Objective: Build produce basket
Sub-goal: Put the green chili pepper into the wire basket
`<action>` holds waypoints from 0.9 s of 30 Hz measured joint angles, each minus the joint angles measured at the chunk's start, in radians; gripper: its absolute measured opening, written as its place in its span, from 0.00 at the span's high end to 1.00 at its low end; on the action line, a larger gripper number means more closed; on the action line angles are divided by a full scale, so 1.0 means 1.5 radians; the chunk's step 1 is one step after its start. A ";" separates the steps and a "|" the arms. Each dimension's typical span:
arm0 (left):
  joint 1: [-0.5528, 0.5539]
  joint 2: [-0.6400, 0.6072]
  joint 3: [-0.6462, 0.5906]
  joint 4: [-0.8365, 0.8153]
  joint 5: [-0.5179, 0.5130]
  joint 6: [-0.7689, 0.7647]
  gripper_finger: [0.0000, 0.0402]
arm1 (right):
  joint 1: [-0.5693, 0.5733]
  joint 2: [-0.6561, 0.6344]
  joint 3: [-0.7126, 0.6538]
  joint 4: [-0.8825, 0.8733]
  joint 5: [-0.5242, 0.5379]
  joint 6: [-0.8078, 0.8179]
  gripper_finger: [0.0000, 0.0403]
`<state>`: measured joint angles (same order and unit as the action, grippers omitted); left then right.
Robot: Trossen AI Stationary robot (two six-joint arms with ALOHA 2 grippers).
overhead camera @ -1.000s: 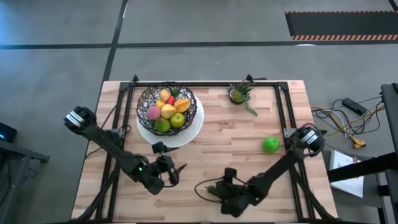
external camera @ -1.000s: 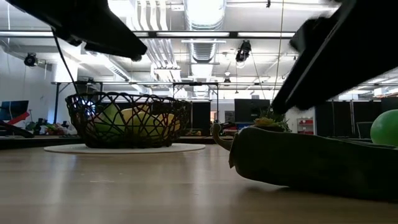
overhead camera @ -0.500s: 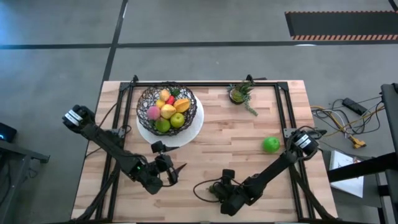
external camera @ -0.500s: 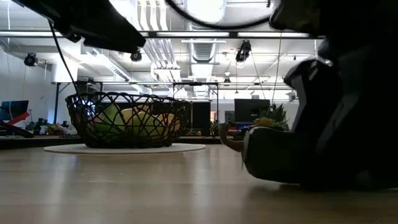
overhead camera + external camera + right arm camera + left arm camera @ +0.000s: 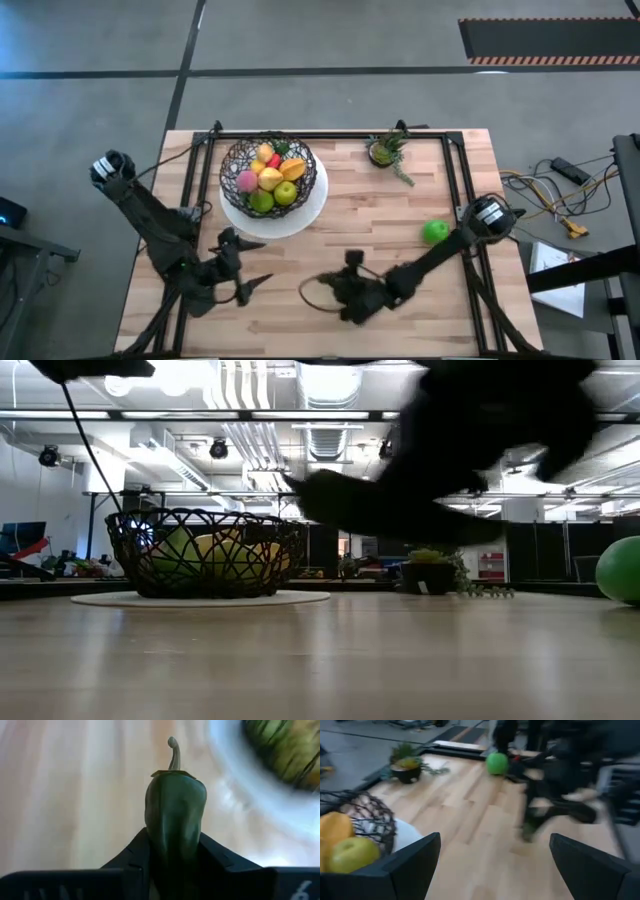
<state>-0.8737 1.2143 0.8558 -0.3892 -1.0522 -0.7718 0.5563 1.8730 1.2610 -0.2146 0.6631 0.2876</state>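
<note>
Lifting off the table point(image 5: 350, 215), your right tool point(image 5: 345, 298) has raised the dark green pepper point(image 5: 175, 815) since a second ago; seen low, it hangs clear. Right wrist: glossy, tapered, curled stem, clamped between fingers. The wire basket point(image 5: 268, 170) awaits; left tool point(image 5: 240, 280) open.

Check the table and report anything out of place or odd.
Nothing looks spilled or damaged. The basket sits upright on the white plate, full of produce. One green fruit lies alone near the right edge, outside the basket. The right gripper holds a dark green pepper lifted off the table. The left gripper waits open.
</note>
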 joint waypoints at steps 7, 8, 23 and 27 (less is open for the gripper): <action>-0.072 0.016 -0.001 0.018 -0.043 -0.010 0.11 | -0.158 -0.004 -0.018 0.476 -0.154 -0.300 0.78; -0.076 0.025 -0.001 0.018 -0.048 -0.017 0.11 | -0.185 -0.004 -0.019 0.529 -0.171 -0.311 0.78; -0.087 0.094 -0.003 0.023 -0.068 -0.060 0.11 | -0.487 0.116 -0.016 0.780 -0.261 0.008 0.77; -0.090 0.093 -0.003 0.023 -0.068 -0.060 0.11 | -0.494 0.139 -0.016 0.783 -0.273 0.009 0.76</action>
<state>-1.0081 1.3540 0.8520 -0.3546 -1.1538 -0.8616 -0.1844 2.0820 1.2374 0.9600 0.2539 0.3009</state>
